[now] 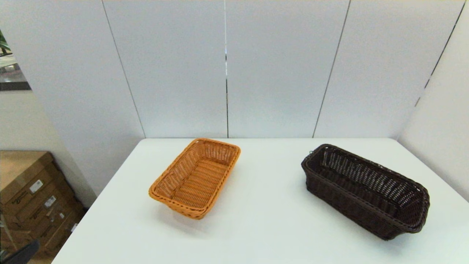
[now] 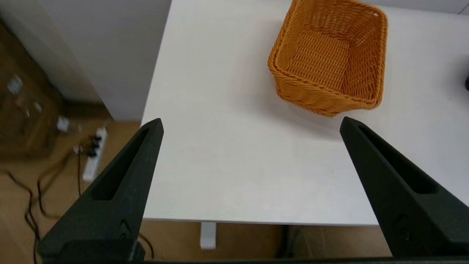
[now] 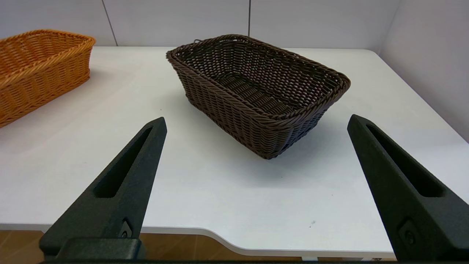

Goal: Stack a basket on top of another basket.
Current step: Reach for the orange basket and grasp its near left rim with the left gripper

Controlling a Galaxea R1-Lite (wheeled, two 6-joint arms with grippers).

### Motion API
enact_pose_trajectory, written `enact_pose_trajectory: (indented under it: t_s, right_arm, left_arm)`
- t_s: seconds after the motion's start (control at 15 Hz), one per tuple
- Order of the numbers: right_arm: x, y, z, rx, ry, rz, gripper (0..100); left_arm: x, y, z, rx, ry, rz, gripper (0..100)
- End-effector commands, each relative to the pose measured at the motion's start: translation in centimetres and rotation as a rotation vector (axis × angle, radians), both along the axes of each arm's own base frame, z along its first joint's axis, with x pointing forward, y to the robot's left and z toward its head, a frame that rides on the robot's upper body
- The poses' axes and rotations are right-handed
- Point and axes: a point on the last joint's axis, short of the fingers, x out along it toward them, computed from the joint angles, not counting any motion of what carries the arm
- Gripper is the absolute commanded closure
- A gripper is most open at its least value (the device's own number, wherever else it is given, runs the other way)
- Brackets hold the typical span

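Both arms sit drawn back at the near side of the table, almost wholly outside the head view. The left gripper (image 2: 251,124) hangs with its two black fingers (image 2: 124,176) spread wide, holding nothing. The right gripper (image 3: 256,123) (likewise empty) has its fingers (image 3: 395,176) spread just as far apart.

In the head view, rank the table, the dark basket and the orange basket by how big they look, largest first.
1. White table, by far the largest.
2. Dark brown basket.
3. Orange basket.
The dark one looks longer, but it also sits somewhat nearer the camera, so the baskets' true sizes may be close.
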Motion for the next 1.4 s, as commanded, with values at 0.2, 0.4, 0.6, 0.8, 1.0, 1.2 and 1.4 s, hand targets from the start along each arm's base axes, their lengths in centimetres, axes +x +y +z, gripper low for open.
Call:
enact_pose_trajectory:
  t_s: [0.2, 0.4, 0.6, 0.8, 1.0, 1.2, 1.4]
  right_arm:
    - [0.0, 0.0, 0.0, 0.0, 0.0, 0.0, 0]
    - [0.0, 0.0, 0.0, 0.0, 0.003, 0.0, 0]
    - [0.0, 0.0, 0.0, 0.0, 0.001, 0.0, 0]
    - [0.0, 0.0, 0.0, 0.0, 0.0, 0.0, 0]
    - [0.0, 0.0, 0.0, 0.0, 0.001, 0.0, 0]
    - [0.0, 0.0, 0.0, 0.0, 0.001, 0.0, 0]
    - [0.0, 0.0, 0.0, 0.0, 0.0, 0.0, 0]
  left_arm:
    - [19.2, 0.1, 1.9, -0.172, 0.404, 0.121, 0]
    - [25.2, -0.1, -0.7, -0.269, 0.505, 0.237, 0]
    - [27.0, -0.4, -3.3, -0.261, 0.573, 0.342, 0]
    - [27.0, -0.7, -3.5, -0.31, 0.582, 0.371, 0]
    - [26.4, -2.6, -3.1, -0.371, 0.574, 0.368, 0]
    - [26.1, -4.1, -3.2, -0.41, 0.582, 0.365, 0]
    - [25.5, -4.8, -3.7, -0.426, 0.603, 0.384, 0]
